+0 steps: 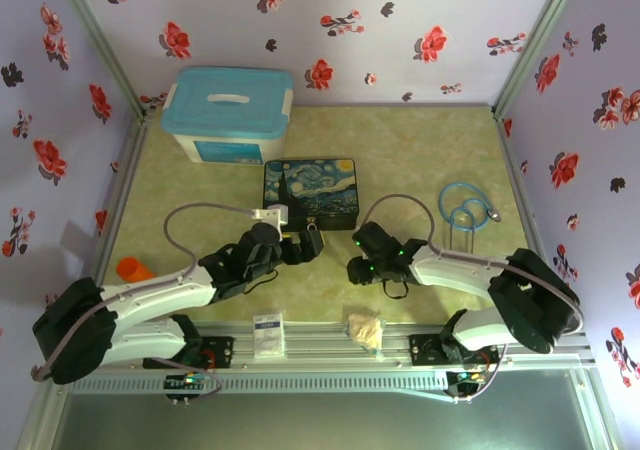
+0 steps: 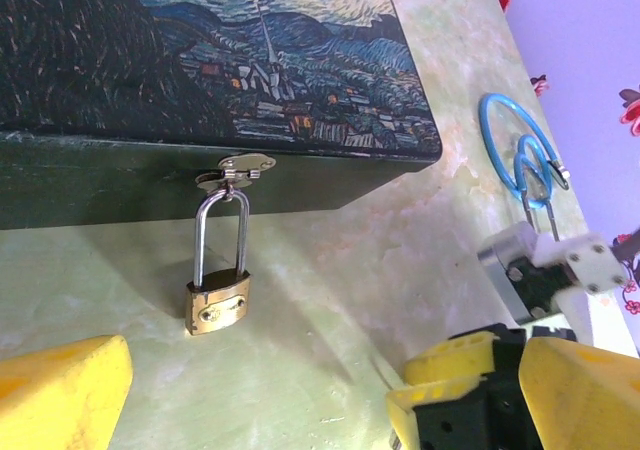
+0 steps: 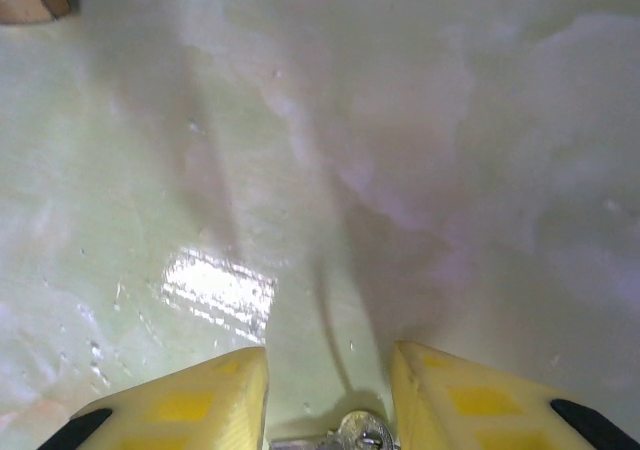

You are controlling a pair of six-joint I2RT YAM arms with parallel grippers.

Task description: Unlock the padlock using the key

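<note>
Before the box (image 1: 310, 192) | left claw (image 2: 320, 380) released, facing padlock (image 2: 217, 305) | right claw (image 3: 330, 370) low, part open around key (image 3: 358, 433)

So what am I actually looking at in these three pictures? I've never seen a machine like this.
Two robot arms, left and right, are bolted at a table's near edge. One picture looks down from above; the others come from a camera on each wrist. The left claw is open, facing a small brass padlock hanging from a painted box. The right claw is part open around a tiny key. Also there: a blue-lidded tub, blue looped tubing, a paper wad.
</note>
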